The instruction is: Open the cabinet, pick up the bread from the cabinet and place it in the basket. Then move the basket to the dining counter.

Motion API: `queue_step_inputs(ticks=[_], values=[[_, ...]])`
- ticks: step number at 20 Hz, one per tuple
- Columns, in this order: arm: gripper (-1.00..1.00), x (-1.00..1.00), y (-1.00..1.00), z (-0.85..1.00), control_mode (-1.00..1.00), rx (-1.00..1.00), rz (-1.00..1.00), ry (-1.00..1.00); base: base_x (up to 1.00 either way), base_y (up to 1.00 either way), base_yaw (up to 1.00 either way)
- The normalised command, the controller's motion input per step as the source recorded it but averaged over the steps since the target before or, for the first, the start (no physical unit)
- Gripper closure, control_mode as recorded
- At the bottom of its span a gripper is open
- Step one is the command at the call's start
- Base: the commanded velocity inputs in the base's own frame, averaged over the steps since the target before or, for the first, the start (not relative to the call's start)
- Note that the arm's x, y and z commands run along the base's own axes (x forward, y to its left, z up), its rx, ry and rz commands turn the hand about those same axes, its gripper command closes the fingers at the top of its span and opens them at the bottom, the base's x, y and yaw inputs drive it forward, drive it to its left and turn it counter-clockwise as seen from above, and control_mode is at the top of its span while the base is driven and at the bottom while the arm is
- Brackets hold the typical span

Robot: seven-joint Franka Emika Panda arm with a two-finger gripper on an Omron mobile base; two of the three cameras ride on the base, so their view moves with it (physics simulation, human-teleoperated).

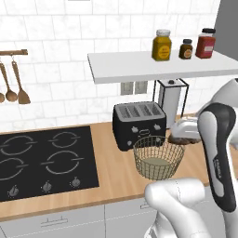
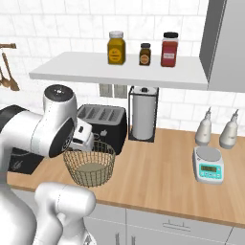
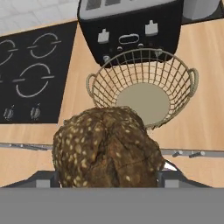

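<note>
Dark brown and lumpy, the bread [image 3: 105,148] sits big in my hand view, its crust speckled with pale seed-like flecks and split by a few shallow cracks. I see it lodged between the tool's [image 3: 107,177] two sides, whose jaws stand wide with the loaf filling the gap, so I read the tool as gripping it. From the left base view the bread [image 1: 182,138] shows as a small dark lump at the end of the arm, raised above the desk [image 1: 116,167] and just beside the rim of the basket [image 1: 158,157], toward its right.

The basket [image 3: 144,89] is a round tan wire mesh with two small loop handles and a flat beige base, and nothing lies inside it. It stands upright on the light-wood desk directly in front of the black toaster [image 1: 139,123], with the black hob [image 1: 42,160] off to its left. In the right base view the basket [image 2: 90,162] sits partly behind the arm's white elbow.
</note>
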Motion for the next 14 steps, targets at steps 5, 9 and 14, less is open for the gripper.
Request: queue_step_inputs(ticks=[5, 9, 14], values=[[1.00, 0.46, 0.02, -0.55, -1.00, 0.00, 0.00, 0.02, 0.00, 0.00, 0.00], [1.00, 0.54, 0.06, -0.54, -1.00, -0.01, -0.01, 0.03, 0.00, 0.00, 0.00], [1.00, 0.72, 0.02, -0.08, -1.00, -0.03, -0.01, 0.16, 0.00, 0.00, 0.00]])
